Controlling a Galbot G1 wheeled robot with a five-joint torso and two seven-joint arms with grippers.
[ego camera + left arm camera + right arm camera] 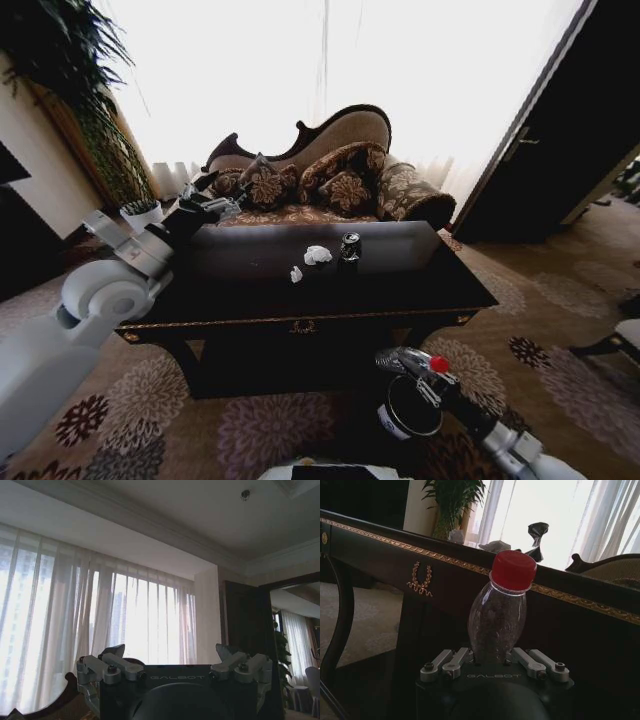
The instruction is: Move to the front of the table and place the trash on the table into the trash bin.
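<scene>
The dark table point(250, 300) with gold trim stands in front of me, its gold emblem point(420, 578) showing on the front. On top lies the trash: a dark can point(349, 247), a crumpled white tissue point(317, 255) and a small white scrap point(296, 274). My right gripper point(410, 362) point(497, 650) is low in front of the table, shut on a clear plastic bottle point(499, 620) with a red cap point(439, 363). It hangs just above the black trash bin point(393, 422). My left gripper point(222, 207) point(170, 655) is open and empty, raised over the table's far left corner.
An ornate sofa point(330, 180) with cushions stands behind the table under bright curtains. A tall plant point(70, 80) fills the left corner and a small potted plant point(142, 212) sits below it. A dark door point(560, 140) is at the right. Patterned carpet point(540, 330) lies open to the right.
</scene>
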